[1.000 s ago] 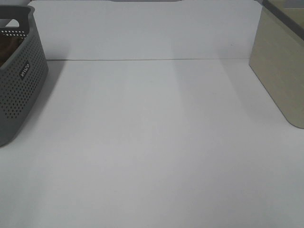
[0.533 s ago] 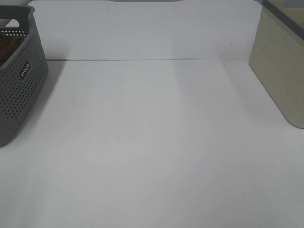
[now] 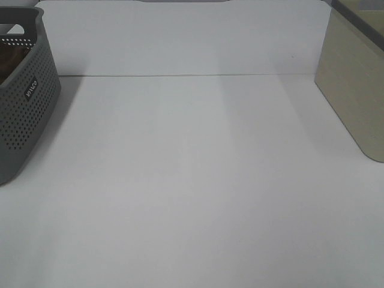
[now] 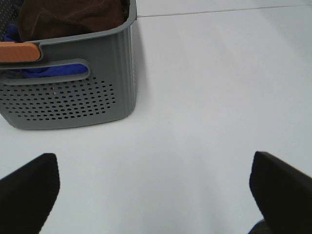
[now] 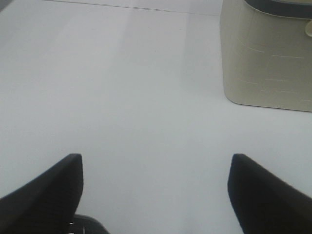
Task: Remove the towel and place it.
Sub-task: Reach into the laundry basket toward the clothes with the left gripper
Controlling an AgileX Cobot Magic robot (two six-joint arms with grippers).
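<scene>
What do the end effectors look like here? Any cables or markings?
Only finger ends show, in the wrist views. The left end effector has matte black fingers with blunt, slanted tips. The right end effector looks alike: black, wedge-shaped fingers. No cables or markings show; the high view shows no arm.

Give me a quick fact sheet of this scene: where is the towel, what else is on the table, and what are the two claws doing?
towel: maroon, bunched inside the basket, not yet taken out
basket: grey, perforated, on the table's left side
blue cloth: also in the basket, seen through its handle slot
beige bin: on the table's right side
table: white
left claw: open, holding nothing, facing the basket
right claw: open, holding nothing, facing the beige bin
</scene>
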